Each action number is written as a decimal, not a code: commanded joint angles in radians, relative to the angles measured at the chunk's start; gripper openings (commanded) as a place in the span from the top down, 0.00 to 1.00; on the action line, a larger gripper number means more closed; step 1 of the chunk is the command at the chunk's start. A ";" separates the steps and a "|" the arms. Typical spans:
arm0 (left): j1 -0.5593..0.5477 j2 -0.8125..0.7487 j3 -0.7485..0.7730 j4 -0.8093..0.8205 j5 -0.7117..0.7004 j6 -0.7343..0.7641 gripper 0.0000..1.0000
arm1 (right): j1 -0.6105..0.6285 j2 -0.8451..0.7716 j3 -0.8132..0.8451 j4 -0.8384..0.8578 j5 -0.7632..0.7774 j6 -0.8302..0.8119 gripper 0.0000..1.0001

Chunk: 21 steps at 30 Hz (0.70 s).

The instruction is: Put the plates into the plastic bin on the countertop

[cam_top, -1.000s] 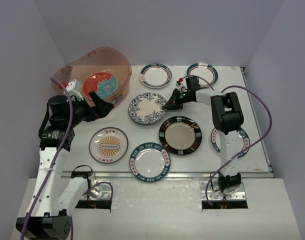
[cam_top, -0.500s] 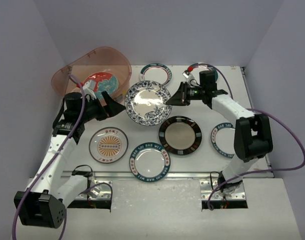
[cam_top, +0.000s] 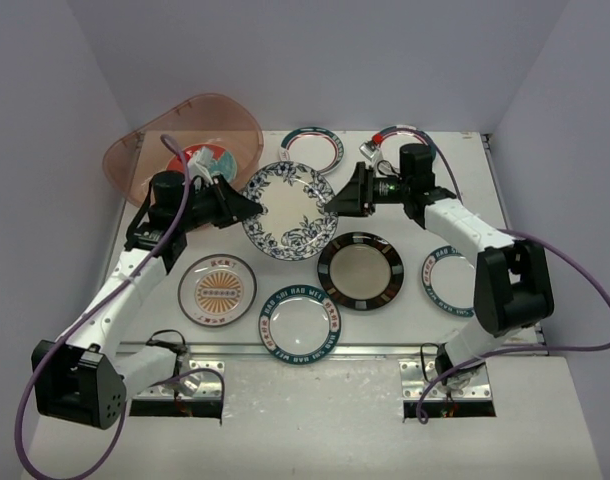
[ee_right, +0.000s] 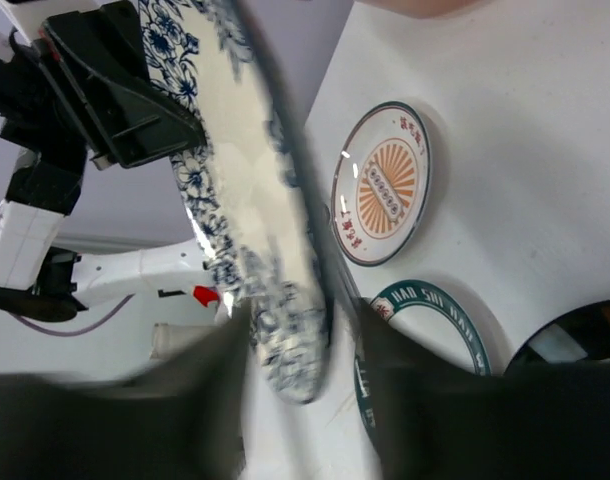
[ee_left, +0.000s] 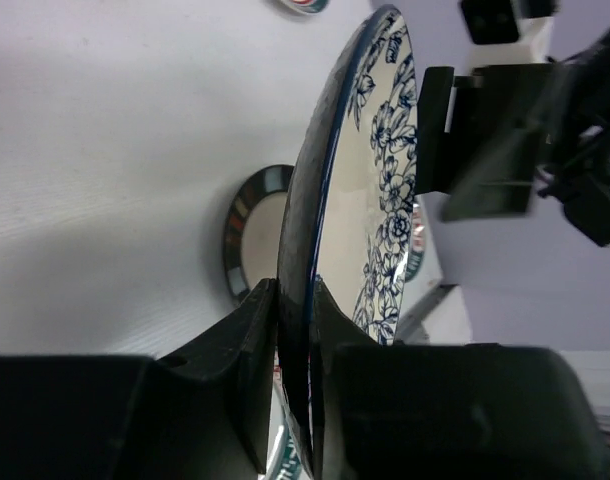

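A handover looks to be in hand: the blue floral plate (cam_top: 290,212) hangs clear of the counter (cam_top: 385,320) in the middle of the overhead view, tipped on a slant, with a pincer at each side of its rim. The left pincer (ee_left: 295,330) is clamped tight on the near rim, its black fingers (ee_left: 250,345) pressed against both faces of the glazed ceramic. The right pincer (ee_right: 295,345) straddles the opposite rim, but it is slack and still opening, no longer pressing. By my reading, the next move calls for the right side to let go fully before the left arm swings the plate up and left to the plastic bin (cam_top: 135,150), a translucent pinkish tub with rounded corners at the upper left, where a red plate (cam_top: 207,160) already lies. The plate is thin, hard and glossy, held only by its edge, so it could slip or twist. Flat on the matte white counter below wait the orange sunburst plate (cam_top: 217,290), the teal-lettered plate (cam_top: 300,322) and the black-gold plate (cam_top: 360,270).
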 commanded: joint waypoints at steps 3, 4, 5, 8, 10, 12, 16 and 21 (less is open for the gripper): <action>0.084 0.017 0.202 0.041 -0.152 -0.105 1.00 | -0.051 -0.136 0.043 -0.226 0.159 -0.191 0.01; 0.134 0.039 0.253 0.017 -0.171 -0.120 1.00 | -0.064 -0.165 0.025 -0.245 0.189 -0.207 0.01; 0.197 0.067 0.315 -0.010 -0.194 -0.138 1.00 | -0.080 -0.201 0.004 -0.262 0.218 -0.213 0.01; 0.282 0.133 0.409 -0.059 -0.228 -0.172 1.00 | -0.116 -0.278 -0.075 -0.288 0.264 -0.249 0.01; 0.338 0.206 0.486 -0.076 -0.259 -0.182 1.00 | -0.124 -0.325 -0.114 -0.311 0.288 -0.267 0.01; 0.371 0.271 0.545 -0.109 -0.294 -0.187 1.00 | -0.126 -0.367 -0.150 -0.324 0.308 -0.279 0.01; 0.429 0.440 0.646 -0.145 -0.369 -0.191 1.00 | -0.127 -0.447 -0.211 -0.342 0.325 -0.295 0.01; 0.451 0.670 0.804 -0.184 -0.302 -0.163 1.00 | -0.127 -0.520 -0.222 -0.416 0.373 -0.341 0.01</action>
